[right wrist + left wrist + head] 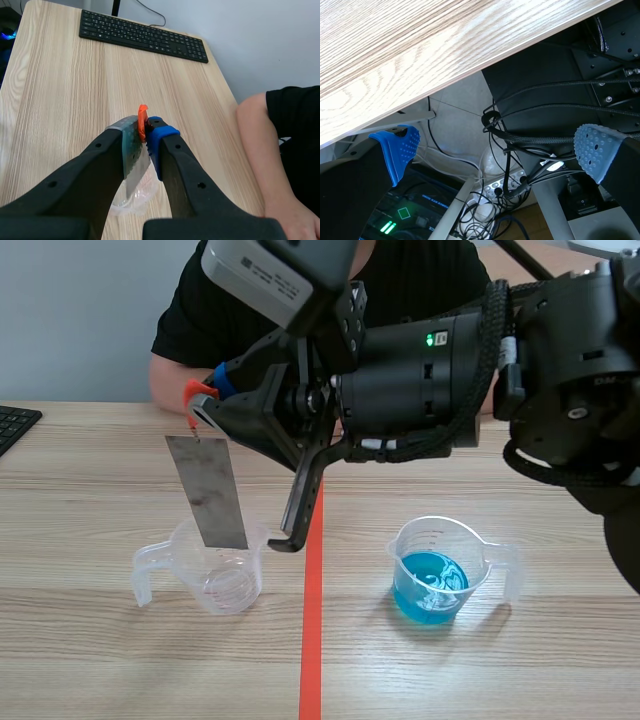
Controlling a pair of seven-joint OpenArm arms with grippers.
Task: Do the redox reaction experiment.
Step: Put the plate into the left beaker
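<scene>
A grey metal strip (212, 490) hangs from an orange clip (192, 392), and my right gripper (205, 400) is shut on that clip, having come across from the right. The strip's lower end is level with the rim of an empty clear measuring cup (225, 585) left of the tape line. In the right wrist view the clip (142, 122) sits pinched in the gripper (145, 135), with the strip (134, 165) and cup (135, 200) below. A second cup holding blue liquid (435, 575) stands to the right. My left gripper (497, 145) is open, off the table's edge.
An orange tape line (312, 620) runs between the cups. A black keyboard (142, 35) lies at the far left of the table. A person in a black shirt (400, 280) sits across, forearm (260, 150) resting on the table. Cables and a power strip (505, 187) lie below the table edge (420, 50).
</scene>
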